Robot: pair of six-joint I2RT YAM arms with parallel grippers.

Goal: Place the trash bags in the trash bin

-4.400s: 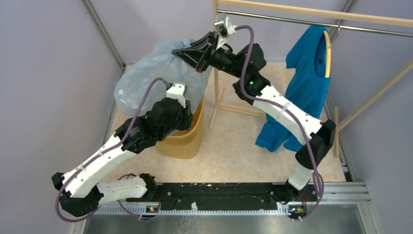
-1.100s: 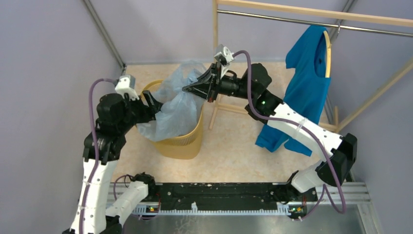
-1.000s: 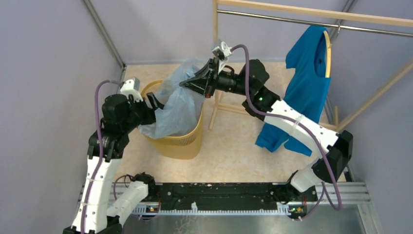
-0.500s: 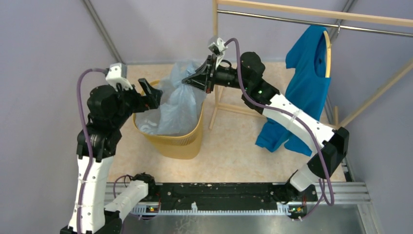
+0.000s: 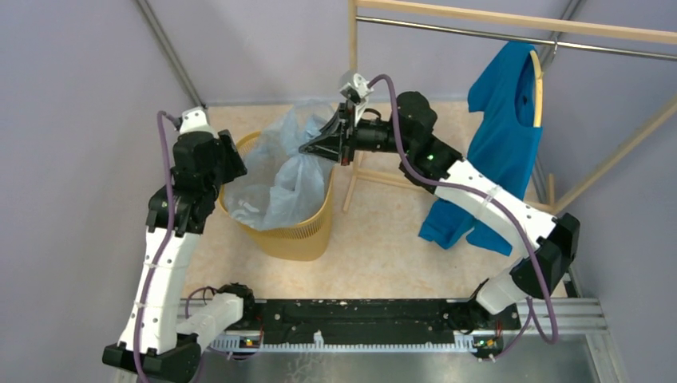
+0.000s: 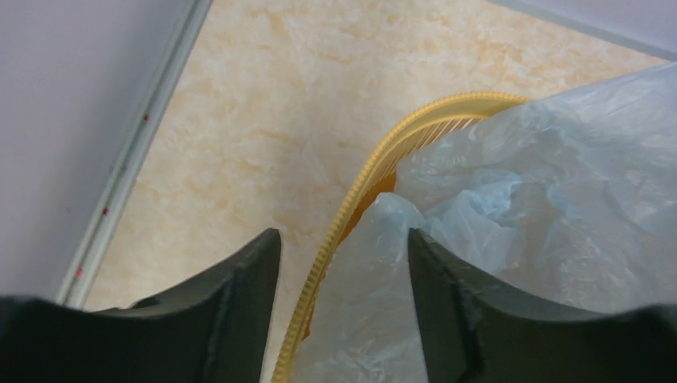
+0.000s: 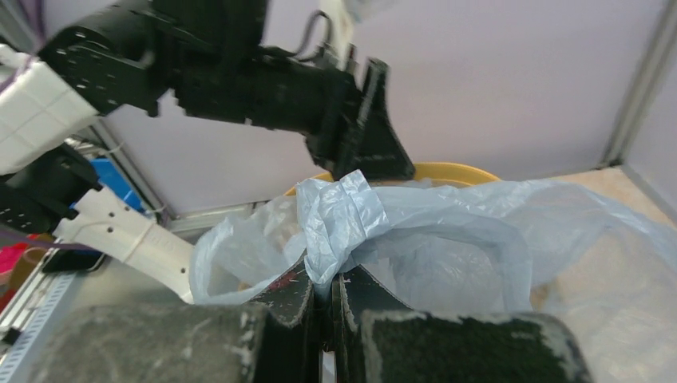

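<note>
Turned downward since half a second ago, the left gripper (image 6: 343,263) now hangs over the left rim of the trash bin (image 5: 307,235), jaws spread with the yellow rim and film edge between them. The trash bag (image 5: 283,171) sits partly inside the bin. Its bunched top is pinched by the right gripper (image 7: 323,291). A blue shirt (image 5: 499,144) hangs on the wooden rack (image 5: 511,20).

The thin pale blue-grey plastic film bag (image 5: 287,179), earlier ballooning high behind the yellow-orange mesh wastebasket (image 5: 307,231), now hangs mostly inside it. The right gripper (image 5: 307,149) has dropped toward the far rim. The left gripper (image 6: 343,237) has swung from over the basket to its left rim, jaws apart astride it.
</note>
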